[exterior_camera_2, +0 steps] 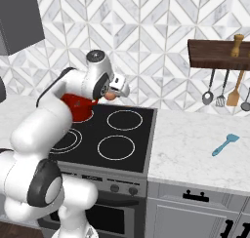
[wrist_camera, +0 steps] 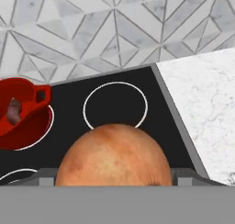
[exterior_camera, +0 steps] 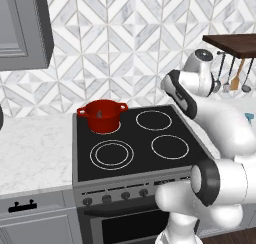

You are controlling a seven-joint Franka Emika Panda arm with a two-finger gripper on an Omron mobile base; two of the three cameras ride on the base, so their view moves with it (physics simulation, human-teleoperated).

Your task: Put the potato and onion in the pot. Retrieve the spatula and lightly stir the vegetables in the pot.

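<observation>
Fingers [wrist_camera: 46,176] clamp the smooth, glossy round onion [wrist_camera: 113,156] above the black glass stove [wrist_camera: 114,140], right of the squat red pot [wrist_camera: 20,110].

left base: behind-left, facing stove [exterior_camera: 135,138] | right base: behind-right, same stove | hand: close above cooktop

I can't read any writing, label, brand, number or sign from my feeds. The stove [exterior_camera: 135,138] has white burner rings on its black top and a row of knobs [exterior_camera: 115,197] on its front panel, but no markings by them resolve into characters. The pot [exterior_camera: 101,116] carries no lettering I can make out.
</observation>
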